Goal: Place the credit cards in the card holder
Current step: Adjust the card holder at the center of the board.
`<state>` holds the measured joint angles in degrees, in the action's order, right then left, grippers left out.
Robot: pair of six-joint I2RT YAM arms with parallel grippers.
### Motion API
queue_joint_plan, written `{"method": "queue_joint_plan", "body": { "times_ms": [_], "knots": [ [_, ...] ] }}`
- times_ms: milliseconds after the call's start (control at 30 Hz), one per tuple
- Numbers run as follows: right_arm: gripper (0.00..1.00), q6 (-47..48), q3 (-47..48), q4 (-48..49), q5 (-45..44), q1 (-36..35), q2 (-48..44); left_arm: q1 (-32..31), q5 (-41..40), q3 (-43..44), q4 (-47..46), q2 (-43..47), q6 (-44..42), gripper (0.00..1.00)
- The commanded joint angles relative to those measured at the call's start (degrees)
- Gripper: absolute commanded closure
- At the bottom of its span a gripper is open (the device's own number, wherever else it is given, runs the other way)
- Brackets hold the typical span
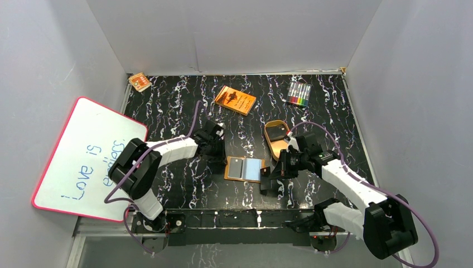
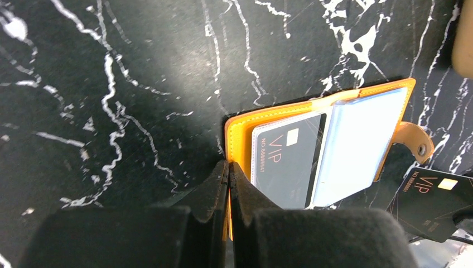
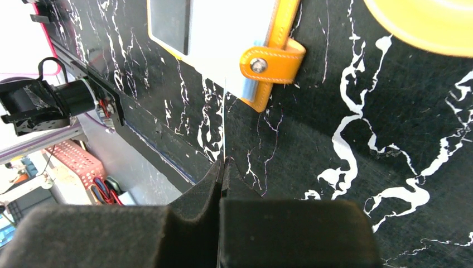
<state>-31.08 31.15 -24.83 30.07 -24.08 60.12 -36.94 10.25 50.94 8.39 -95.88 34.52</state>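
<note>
The card holder (image 1: pixel 244 168) lies open on the table, orange outside and pale blue pockets inside. One black credit card (image 2: pixel 287 159) sits in its left pocket. My left gripper (image 2: pixel 228 164) is shut on the wallet's left orange edge; it shows in the top view (image 1: pixel 218 161) too. My right gripper (image 3: pixel 222 164) is shut on a second black credit card (image 2: pixel 435 204), seen edge-on as a thin line (image 3: pixel 224 123) in its own view. It holds that card just left of the wallet's snap tab (image 3: pixel 271 60) in that view. In the top view the right gripper (image 1: pixel 266 174) is at the wallet's right edge.
A tan oval tray (image 1: pixel 276 146) with something dark in it stands just behind the right gripper. An orange book (image 1: pixel 235 100) and a pack of markers (image 1: pixel 299 94) lie at the back. A whiteboard (image 1: pixel 89 159) leans at the left. The table's near edge is close.
</note>
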Motion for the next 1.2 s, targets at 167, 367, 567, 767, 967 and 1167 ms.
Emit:
{"method": "queue_joint_plan", "body": {
  "times_ms": [167, 367, 567, 767, 967, 1167],
  "knots": [
    [1.0, -1.3, 0.2, 3.9, 3.8, 0.0, 1.0, 0.4, -6.6, -0.8, 9.9, 9.9, 0.8, 0.61],
    [1.0, -0.9, 0.8, 3.8, 3.9, 0.0, 0.1, 0.3, -6.8, 0.1, 10.5, 17.1, 3.1, 0.34],
    [1.0, 0.0, 1.5, 2.5, 2.6, 0.0, -0.3, -1.7, -1.5, 2.7, 5.2, 14.4, 5.2, 0.33],
    [1.0, 0.7, 2.2, 1.5, 1.8, 0.0, -0.5, -5.4, -1.4, 7.5, 4.0, 5.9, 5.3, 0.35],
    [1.0, 1.0, 2.2, 1.4, 1.8, 0.0, -0.9, -6.9, -1.9, 9.6, 3.6, -0.5, 4.9, 0.35],
    [1.0, 1.4, 2.3, 0.9, 1.6, -0.1, -1.3, -9.0, -2.6, 12.1, 3.5, -3.7, 4.8, 0.35]
  ]
}}
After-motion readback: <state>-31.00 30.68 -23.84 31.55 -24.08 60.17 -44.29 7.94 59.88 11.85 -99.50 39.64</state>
